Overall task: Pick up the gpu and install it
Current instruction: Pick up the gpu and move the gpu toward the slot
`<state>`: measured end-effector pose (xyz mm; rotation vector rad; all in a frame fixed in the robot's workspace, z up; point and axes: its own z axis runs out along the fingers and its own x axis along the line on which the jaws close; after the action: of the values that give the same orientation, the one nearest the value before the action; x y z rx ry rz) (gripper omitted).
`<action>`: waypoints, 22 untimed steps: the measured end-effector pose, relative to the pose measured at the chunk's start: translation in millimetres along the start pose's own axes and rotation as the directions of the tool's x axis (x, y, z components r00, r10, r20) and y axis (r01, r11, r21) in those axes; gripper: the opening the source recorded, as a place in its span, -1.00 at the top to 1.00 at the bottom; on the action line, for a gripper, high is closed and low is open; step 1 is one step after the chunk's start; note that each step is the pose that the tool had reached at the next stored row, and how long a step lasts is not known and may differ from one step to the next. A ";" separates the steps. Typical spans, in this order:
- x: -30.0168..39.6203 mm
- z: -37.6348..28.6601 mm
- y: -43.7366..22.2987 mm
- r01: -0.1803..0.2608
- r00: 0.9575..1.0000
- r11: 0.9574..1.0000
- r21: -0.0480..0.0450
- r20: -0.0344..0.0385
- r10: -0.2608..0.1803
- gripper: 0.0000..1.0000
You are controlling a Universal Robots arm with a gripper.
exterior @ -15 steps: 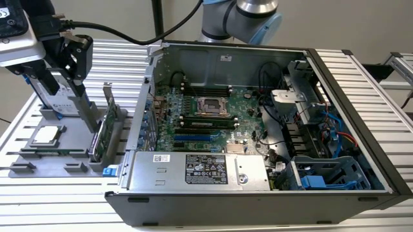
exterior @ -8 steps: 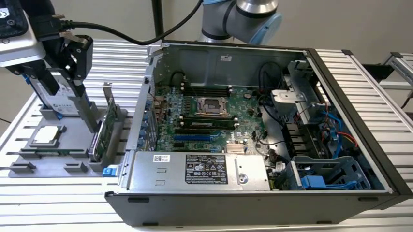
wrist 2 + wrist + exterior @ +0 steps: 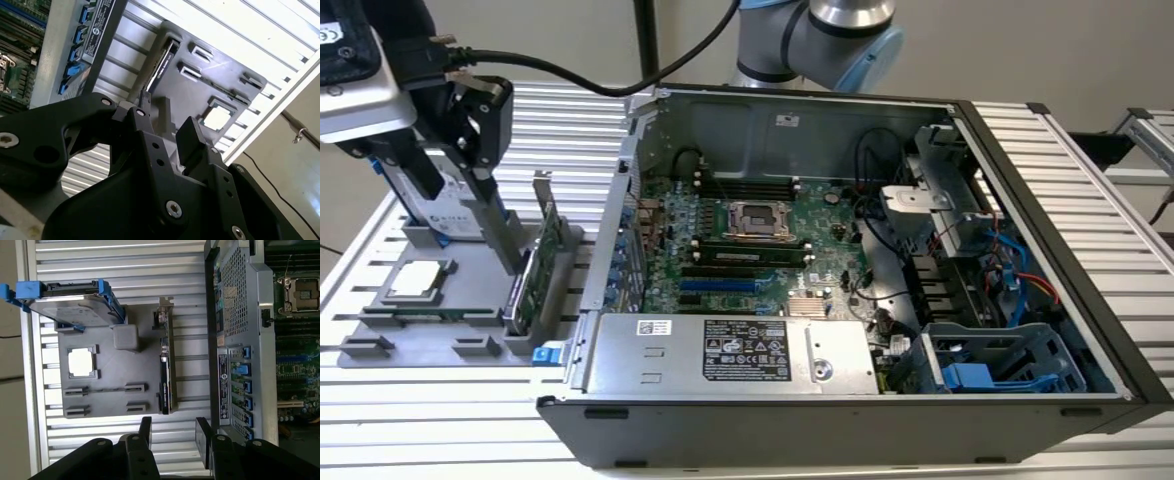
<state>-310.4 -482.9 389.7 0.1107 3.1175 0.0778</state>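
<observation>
– Green-faced gpu (image 3: 536, 260), where?
– Standing on edge in the grey tray (image 3: 474, 292), at nine o'clock from the open case (image 3: 720, 440) in the exterior view.
– Gripper (image 3: 173, 429)?
– Fingers spread wide and holding nothing, over the tray, not touching the gpu.

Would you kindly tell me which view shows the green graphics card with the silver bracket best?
The first wrist view: the green graphics card stands on edge in the grey tray, its whole length unobstructed. The exterior view shows its green face obliquely; the second wrist view, its dark edge.
</observation>
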 end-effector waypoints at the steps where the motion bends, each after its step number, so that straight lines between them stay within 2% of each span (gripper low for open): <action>1: 0.0 1.1 0.0 0.000 1.000 1.000 0.000 0.000 0.000 -1.00; 22: -1.7 19.7 0.9 0.000 1.000 1.000 0.000 0.000 0.000 -1.00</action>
<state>-308.2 -481.1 370.1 0.1108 3.1175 0.0778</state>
